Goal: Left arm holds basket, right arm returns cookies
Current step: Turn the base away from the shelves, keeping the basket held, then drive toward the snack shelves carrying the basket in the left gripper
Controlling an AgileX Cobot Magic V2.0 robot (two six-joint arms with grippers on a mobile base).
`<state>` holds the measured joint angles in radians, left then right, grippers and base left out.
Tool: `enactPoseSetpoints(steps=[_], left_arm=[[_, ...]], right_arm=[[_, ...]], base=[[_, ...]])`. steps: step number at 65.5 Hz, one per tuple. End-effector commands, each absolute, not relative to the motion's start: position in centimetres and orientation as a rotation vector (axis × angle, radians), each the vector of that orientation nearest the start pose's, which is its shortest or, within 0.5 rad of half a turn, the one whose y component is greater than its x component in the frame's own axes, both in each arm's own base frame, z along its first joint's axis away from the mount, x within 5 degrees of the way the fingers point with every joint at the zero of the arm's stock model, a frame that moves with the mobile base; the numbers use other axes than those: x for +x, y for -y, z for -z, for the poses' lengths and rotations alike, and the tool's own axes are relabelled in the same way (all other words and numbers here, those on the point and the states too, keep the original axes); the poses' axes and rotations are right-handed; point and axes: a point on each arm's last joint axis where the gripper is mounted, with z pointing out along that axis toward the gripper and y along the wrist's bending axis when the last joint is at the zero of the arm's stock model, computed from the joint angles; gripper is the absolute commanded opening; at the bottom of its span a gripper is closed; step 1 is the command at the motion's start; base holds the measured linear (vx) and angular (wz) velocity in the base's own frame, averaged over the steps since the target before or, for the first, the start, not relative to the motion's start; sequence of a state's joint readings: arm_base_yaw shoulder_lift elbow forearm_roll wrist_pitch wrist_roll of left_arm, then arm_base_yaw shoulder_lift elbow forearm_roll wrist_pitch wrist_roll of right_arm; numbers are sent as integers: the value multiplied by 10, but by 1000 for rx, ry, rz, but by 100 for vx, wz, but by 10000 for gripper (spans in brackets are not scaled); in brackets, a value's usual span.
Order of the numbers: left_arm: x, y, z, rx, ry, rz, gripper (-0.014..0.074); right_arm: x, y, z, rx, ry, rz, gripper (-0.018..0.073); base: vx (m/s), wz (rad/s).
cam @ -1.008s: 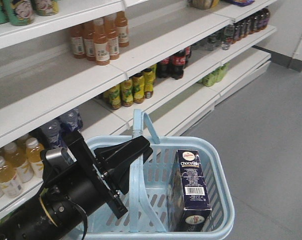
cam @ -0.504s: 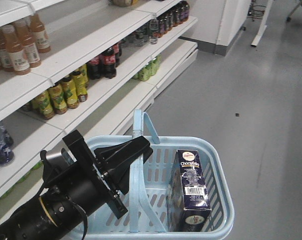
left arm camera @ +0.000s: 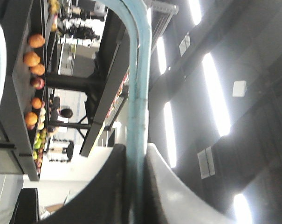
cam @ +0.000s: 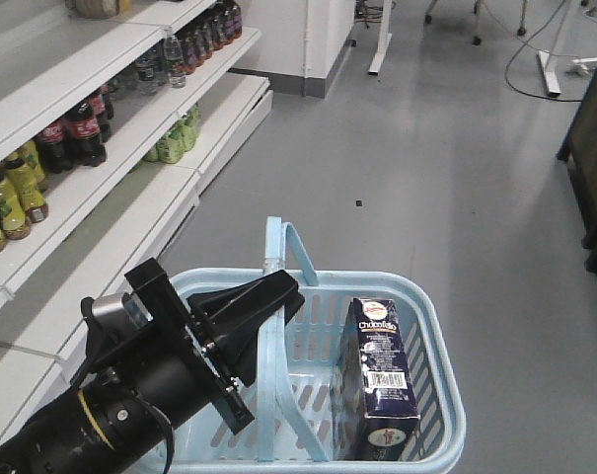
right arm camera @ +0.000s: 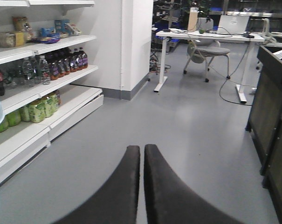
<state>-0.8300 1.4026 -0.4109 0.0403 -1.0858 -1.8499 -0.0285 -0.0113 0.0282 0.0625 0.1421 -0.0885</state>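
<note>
Light blue basket (cam: 439, 326) holding one upright navy cookies box (cam: 382, 380) at its 3 o'clock side, lettered "Chocolate", white barcode patch, left gripper (cam: 278, 296) clenched on hoop handle (cam: 296, 252), right gripper (right arm camera: 141, 161) pressed closed, empty.

The shelves (cam: 111, 237) slide away to the left, and open grey floor (cam: 426, 168) and desk legs (cam: 381, 39) swing into view.

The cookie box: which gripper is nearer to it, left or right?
Left. The left gripper clamps the basket handle beside the cookie box; the right gripper points at the aisle floor, box outside its view.
</note>
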Motion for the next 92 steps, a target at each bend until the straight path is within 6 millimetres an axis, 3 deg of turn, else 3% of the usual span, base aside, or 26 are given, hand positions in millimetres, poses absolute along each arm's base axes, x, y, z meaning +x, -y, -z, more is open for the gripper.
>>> enactPoseSetpoints(steps=[1,50,92], left_arm=[[161,183,-279,-646,-1251,2375,-3],[161,183,-279,-646,-1251,2375,-3],[161,183,-279,-645,-1251,2375,-3]], right_arm=[[57,1,-193,-10,-1571,50,-3],[57,1,-193,-9,-1571,51,-3],[57,1,-193,-9,-1571,51,-3]], base=[[-6,-40],[0,-24],[18,-7]])
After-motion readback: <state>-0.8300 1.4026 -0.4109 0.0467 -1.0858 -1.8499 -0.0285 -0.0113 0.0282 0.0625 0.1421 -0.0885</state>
